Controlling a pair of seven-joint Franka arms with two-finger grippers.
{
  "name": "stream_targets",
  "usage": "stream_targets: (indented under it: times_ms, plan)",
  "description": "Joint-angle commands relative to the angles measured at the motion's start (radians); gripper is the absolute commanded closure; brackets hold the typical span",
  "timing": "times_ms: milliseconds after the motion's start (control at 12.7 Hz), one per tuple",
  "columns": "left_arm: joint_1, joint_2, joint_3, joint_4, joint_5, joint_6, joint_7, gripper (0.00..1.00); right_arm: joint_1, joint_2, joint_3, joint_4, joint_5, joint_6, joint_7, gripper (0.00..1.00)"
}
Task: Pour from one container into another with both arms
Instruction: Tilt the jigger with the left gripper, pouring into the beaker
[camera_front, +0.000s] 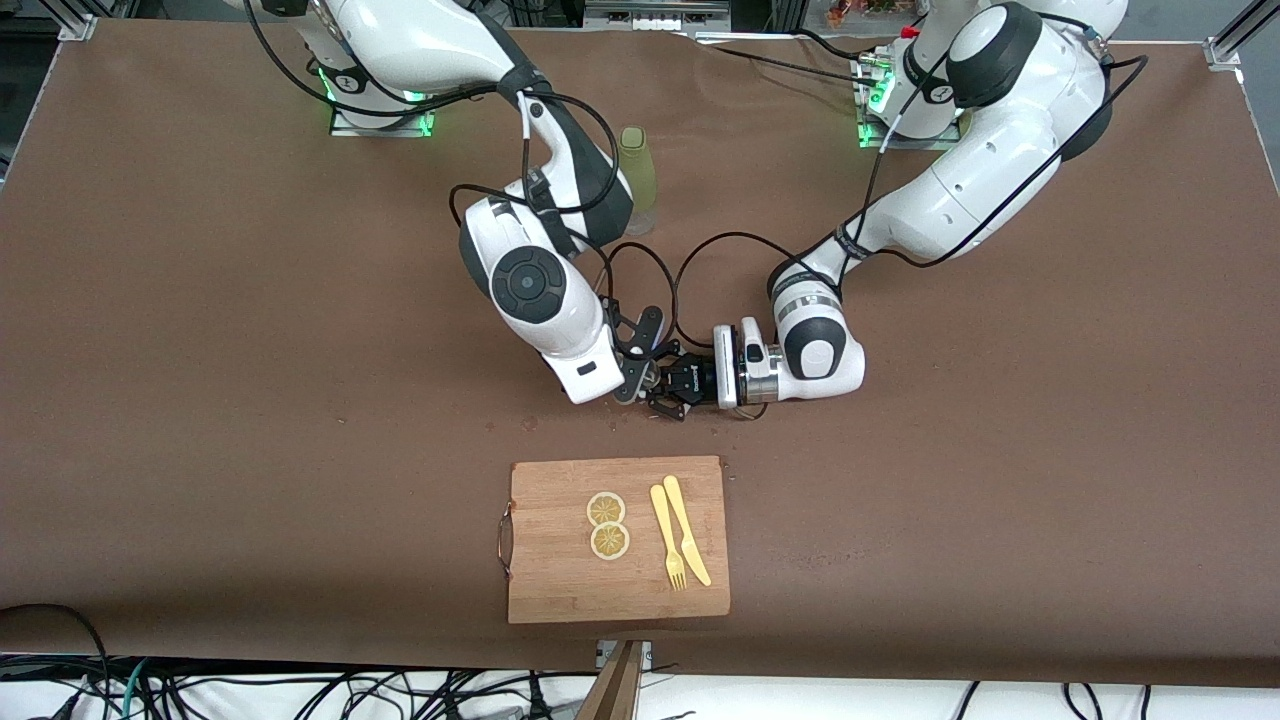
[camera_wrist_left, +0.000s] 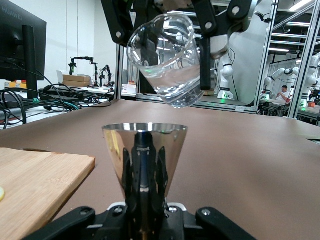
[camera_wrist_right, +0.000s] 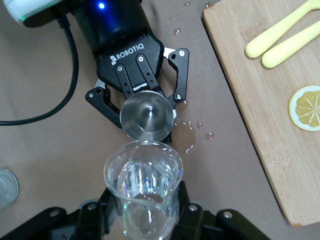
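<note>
A clear glass (camera_wrist_right: 144, 175) with some water in it is tilted in my right gripper (camera_wrist_right: 145, 212), which is shut on it. Its lip hangs just above the mouth of a small shiny metal cone cup (camera_wrist_right: 146, 117). My left gripper (camera_wrist_left: 145, 172) is shut on that metal cup (camera_wrist_left: 145, 145) and holds it upright low over the brown table, with the glass (camera_wrist_left: 167, 57) above it. In the front view the right gripper (camera_front: 637, 372) and the left gripper (camera_front: 668, 388) meet at mid-table, and both cups are mostly hidden by them.
Water drops (camera_wrist_right: 189, 134) lie on the table beside the metal cup. A wooden cutting board (camera_front: 560, 580), nearer to the front camera, carries two lemon slices (camera_front: 606, 509) and a yellow fork and knife (camera_front: 672, 535). A green bottle (camera_front: 637, 170) stands near the arms' bases.
</note>
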Motion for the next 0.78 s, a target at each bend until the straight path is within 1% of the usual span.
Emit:
stream_targets:
  times_ms: [0, 157, 628, 706]
  plan:
    - [-0.012, 0.017, -0.009, 0.03, -0.037, 0.011, 0.03, 1.0, 0.03, -0.003, -0.02, -0.001, -0.021, -0.009, 0.016, 0.66]
    - [-0.012, 0.02, -0.009, 0.03, -0.037, 0.011, 0.03, 1.0, 0.053, -0.002, -0.041, -0.001, -0.051, -0.01, 0.016, 0.66]
    - [-0.012, 0.027, -0.009, 0.03, -0.036, 0.009, 0.036, 1.0, 0.057, 0.003, -0.045, 0.002, -0.102, -0.009, 0.016, 0.66]
    - [-0.012, 0.027, -0.009, 0.03, -0.034, 0.009, 0.038, 1.0, 0.057, 0.006, -0.042, 0.023, -0.117, -0.01, 0.016, 0.66]
